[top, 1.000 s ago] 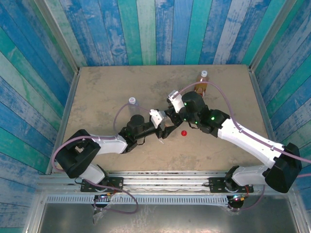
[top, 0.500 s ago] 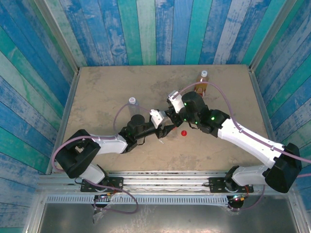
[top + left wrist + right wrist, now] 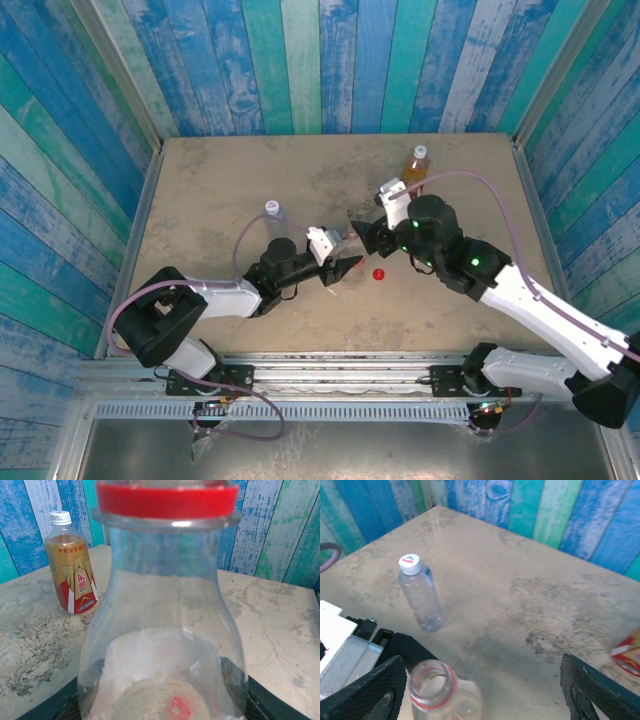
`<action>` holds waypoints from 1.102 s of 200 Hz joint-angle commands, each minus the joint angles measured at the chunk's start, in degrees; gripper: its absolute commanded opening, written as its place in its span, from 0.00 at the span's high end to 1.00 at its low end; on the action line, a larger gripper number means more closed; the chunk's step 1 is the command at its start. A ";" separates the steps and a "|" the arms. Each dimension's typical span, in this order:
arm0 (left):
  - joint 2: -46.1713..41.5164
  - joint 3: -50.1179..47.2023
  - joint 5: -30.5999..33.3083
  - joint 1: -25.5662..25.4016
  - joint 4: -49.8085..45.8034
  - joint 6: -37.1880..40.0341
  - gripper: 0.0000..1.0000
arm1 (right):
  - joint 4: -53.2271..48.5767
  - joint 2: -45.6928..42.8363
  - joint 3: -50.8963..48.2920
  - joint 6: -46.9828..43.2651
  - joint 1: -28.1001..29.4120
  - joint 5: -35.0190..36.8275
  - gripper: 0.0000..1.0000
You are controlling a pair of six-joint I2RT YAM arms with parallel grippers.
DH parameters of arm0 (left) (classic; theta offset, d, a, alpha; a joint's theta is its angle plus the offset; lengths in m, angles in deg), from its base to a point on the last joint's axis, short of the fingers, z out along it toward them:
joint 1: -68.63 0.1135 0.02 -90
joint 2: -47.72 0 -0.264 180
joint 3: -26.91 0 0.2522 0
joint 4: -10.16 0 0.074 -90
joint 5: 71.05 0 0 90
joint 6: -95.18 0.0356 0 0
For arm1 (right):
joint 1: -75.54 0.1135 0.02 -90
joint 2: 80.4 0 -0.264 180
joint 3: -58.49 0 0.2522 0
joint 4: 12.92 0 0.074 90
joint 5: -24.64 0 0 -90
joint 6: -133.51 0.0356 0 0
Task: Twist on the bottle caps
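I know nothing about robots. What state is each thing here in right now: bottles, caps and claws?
red-ringed bottle: uncapped, gripped by the left claw.
red cap: off, lying loose on the table.
amber bottle: capped, standing upright.
small clear bottle: capped, standing upright.
left claw: closed on the red-ringed bottle.
right claw: open, holding nothing.
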 commanded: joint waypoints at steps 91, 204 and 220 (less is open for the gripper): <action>-4.63 -7.34 1.13 -0.14 0.83 1.91 0.42 | -5.58 10.18 -11.73 7.56 -1.09 4.54 0.37; -5.60 -8.64 2.45 -0.16 0.03 1.95 0.41 | -3.07 27.54 -10.80 12.72 -4.30 -3.43 0.52; -5.67 -8.61 2.39 -0.16 0.00 2.01 0.41 | -2.83 28.30 -11.00 12.89 -4.40 -2.82 0.53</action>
